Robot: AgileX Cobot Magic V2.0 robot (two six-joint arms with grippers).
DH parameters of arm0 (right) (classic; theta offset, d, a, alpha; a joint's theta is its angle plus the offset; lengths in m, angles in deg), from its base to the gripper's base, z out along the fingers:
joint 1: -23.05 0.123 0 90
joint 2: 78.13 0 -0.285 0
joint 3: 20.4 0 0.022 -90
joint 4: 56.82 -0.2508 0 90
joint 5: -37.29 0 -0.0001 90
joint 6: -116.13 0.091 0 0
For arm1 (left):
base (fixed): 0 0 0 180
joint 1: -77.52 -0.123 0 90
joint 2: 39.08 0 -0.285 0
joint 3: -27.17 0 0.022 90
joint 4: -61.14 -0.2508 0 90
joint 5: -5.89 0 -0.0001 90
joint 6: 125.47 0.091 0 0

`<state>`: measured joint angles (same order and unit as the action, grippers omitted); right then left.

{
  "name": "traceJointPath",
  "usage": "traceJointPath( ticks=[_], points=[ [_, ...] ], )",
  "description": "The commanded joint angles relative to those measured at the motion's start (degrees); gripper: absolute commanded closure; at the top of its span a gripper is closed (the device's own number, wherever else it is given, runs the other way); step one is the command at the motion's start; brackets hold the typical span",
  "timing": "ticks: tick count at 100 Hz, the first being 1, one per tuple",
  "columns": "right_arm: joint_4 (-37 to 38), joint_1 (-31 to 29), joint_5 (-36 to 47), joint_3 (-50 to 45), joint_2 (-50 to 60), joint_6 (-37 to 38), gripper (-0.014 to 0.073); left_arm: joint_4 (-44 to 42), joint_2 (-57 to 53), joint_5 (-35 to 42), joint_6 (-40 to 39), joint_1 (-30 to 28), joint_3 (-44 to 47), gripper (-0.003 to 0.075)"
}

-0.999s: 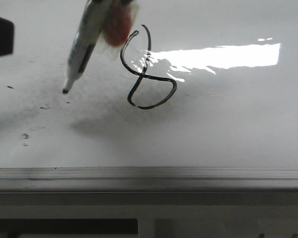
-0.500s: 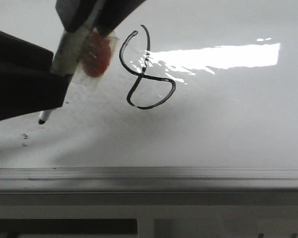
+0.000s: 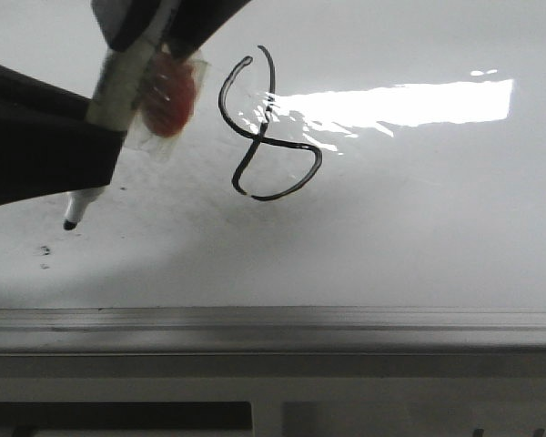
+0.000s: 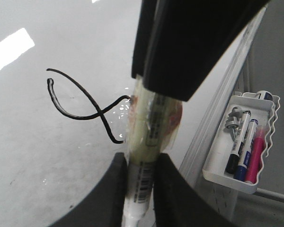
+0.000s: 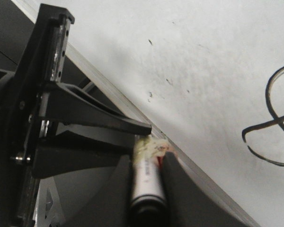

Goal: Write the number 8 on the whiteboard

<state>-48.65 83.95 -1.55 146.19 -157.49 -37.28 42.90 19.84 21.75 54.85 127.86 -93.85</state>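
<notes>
The number 8 (image 3: pixel 266 137) is drawn in thin black line on the whiteboard (image 3: pixel 419 228), tilted, with its top loop not closed. It also shows in the left wrist view (image 4: pixel 100 113) and the right wrist view (image 5: pixel 268 92). A white marker (image 3: pixel 118 86) with a red blob taped to it (image 3: pixel 168 96) hangs left of the figure, black tip (image 3: pixel 70 224) pointing down-left. My left gripper (image 3: pixel 105 137) comes in from the left and is shut on the marker's lower barrel (image 4: pixel 141 175). My right gripper (image 3: pixel 155 23) is shut on its upper end (image 5: pixel 146 165).
The board's grey metal edge rail (image 3: pixel 273 323) runs along the near side. Small black ink specks (image 3: pixel 45 249) lie at the left. A white tray (image 4: pixel 217 177) with several spare markers (image 4: pixel 244 142) hangs beyond the rail.
My left gripper has come in from the left and closed on the marker, which only the right gripper held before. The marker tip has moved down and left, away from the 8.
</notes>
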Motion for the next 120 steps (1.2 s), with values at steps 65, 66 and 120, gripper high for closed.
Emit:
traceJointPath(
  ticks=[65,66,120],
  points=[
    [-0.2,0.1,1.4,1.8,1.5,-0.1,0.03,40.6,0.0,-6.5,-1.8,-6.4,-6.3,0.0741],
    [-0.2,0.1,1.4,1.8,1.5,-0.1,0.03,40.9,0.0,-6.7,-1.8,-6.9,-6.3,0.0741],
    [-0.2,0.1,0.9,1.8,1.5,-0.1,0.03,50.7,5.4,-10.3,-1.8,-8.7,-6.4,0.074]
  ],
)
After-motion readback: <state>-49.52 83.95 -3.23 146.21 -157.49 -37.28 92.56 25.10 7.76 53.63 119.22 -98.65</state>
